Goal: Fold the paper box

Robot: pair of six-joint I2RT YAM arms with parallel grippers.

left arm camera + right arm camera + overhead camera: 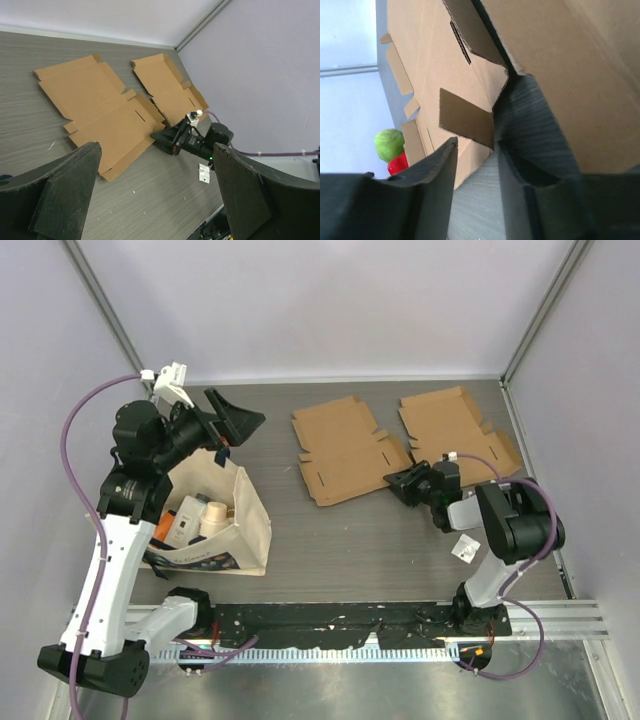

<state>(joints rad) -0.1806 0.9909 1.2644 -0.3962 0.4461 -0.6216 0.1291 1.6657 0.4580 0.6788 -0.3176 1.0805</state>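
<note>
Right gripper (476,150) is half-spread, a narrow gap between its fingers, low on the table (340,550). A flap (467,117) corner sits at its mouth, not clearly pinched. The flat box (345,450) lies just beyond its tips, and a second box (455,430) lies to its right. Left gripper (232,432) is spread wide, raised above a bag (250,525).

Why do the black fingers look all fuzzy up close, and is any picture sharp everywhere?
Left wrist view: the left fingers sit very near the lens, so they blur, while the cardboard sheets stay sharp. Right wrist view: the right fingers are soft too, the cardboard flap clearer. Top external view: evenly lit, sharp all over, only faint shadows.
</note>
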